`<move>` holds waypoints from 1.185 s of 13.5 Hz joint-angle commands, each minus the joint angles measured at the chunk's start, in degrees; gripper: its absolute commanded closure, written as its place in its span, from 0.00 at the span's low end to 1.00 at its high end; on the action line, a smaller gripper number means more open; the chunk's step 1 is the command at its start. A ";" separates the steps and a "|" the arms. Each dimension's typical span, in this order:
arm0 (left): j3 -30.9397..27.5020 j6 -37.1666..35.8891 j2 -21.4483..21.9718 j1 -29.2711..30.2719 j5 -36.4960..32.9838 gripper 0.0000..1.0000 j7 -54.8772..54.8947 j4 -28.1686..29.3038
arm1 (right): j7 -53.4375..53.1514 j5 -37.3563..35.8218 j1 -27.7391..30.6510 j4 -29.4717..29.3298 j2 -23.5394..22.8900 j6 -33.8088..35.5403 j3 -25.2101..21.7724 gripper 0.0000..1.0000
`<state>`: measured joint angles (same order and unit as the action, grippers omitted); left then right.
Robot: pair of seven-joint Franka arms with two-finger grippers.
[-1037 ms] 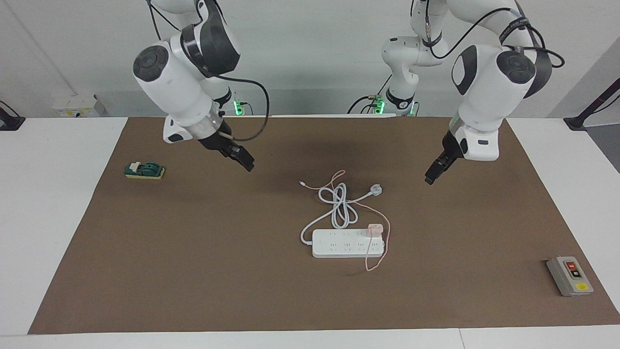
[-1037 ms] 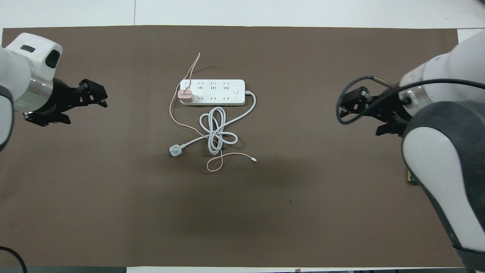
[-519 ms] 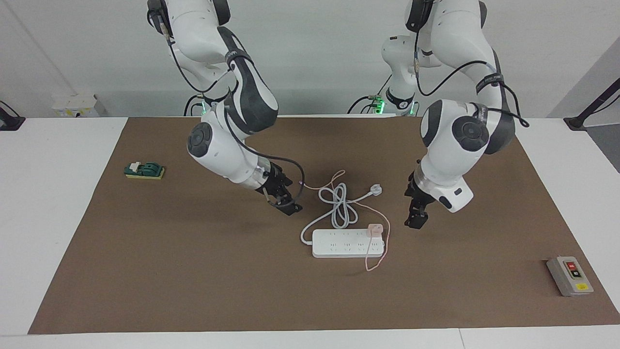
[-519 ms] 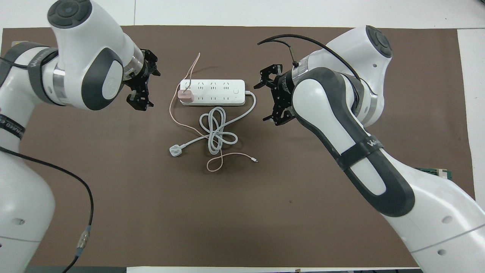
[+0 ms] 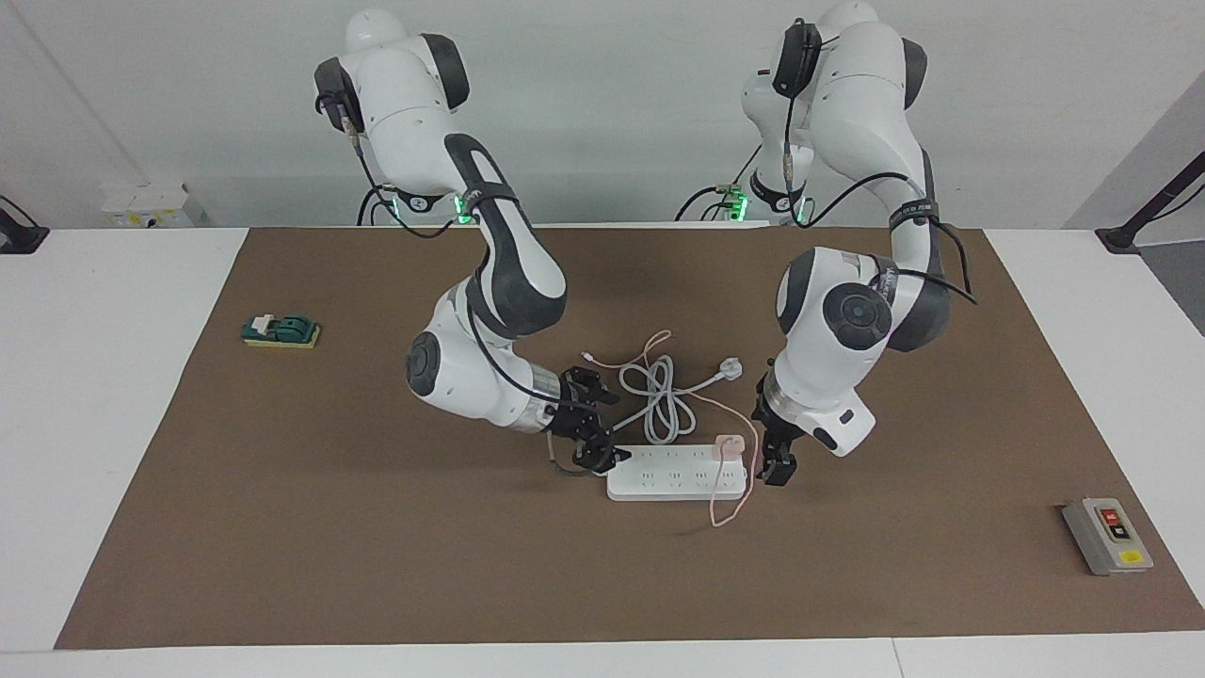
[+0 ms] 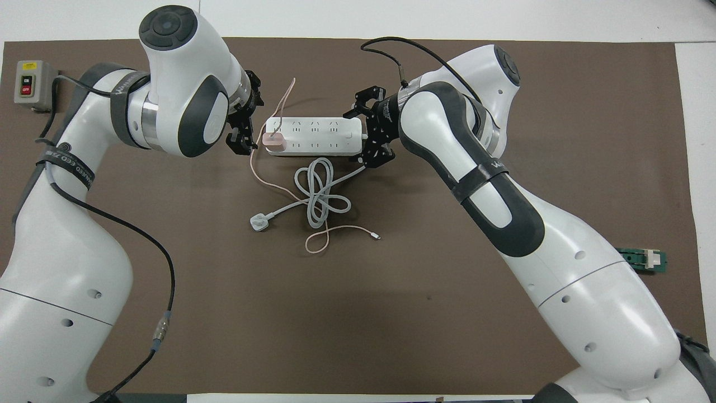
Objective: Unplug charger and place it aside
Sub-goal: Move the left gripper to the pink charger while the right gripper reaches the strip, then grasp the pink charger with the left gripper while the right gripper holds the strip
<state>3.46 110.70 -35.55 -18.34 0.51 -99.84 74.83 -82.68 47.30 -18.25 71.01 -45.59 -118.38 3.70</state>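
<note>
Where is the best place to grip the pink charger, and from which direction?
Grip the charger by its cube body, from above, jaws across its two side faces. It stands upright out of the power strip, so a straight lift likely frees it; the thin cable would slip.

Counter (image 5: 94, 424): white top, mostly covered by a brown mat (image 5: 377, 565); white margins show at both ends of the mat. Plain white wall (image 5: 612, 113) rises at the counter's edge nearest the robots. Small white box (image 5: 146, 204) against the wall. Lighting even, soft; faint shadows on the mat.
</note>
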 commanded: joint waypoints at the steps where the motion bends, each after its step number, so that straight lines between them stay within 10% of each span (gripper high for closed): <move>1: -1.08 2.76 0.74 -1.78 -2.70 0.00 -2.11 3.20 | -0.83 1.13 -0.65 -7.37 -6.78 0.00 -0.01 0.00; 4: -1.17 11.53 4.07 -2.40 -2.79 0.00 -3.87 12.77 | 1.38 1.22 -0.65 -10.28 -9.69 -0.01 0.43 0.00; 11: -1.09 11.47 4.70 -2.40 -2.79 0.09 -3.96 14.12 | 7.08 0.60 -1.00 -10.54 -11.44 -2.28 0.26 0.00; 15: -1.08 11.90 4.87 -3.28 -2.79 0.52 -4.13 14.47 | 9.02 0.60 -1.26 -12.04 -12.41 -3.77 0.08 0.00; 16: -1.00 11.99 4.87 -3.28 -2.79 0.82 -4.22 14.55 | 9.11 0.52 -2.66 -11.17 -12.41 -6.31 0.17 0.00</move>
<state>3.22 121.51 -32.92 -20.56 -1.28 -102.63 86.27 -74.83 47.32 -19.27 61.82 -55.98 -120.69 3.86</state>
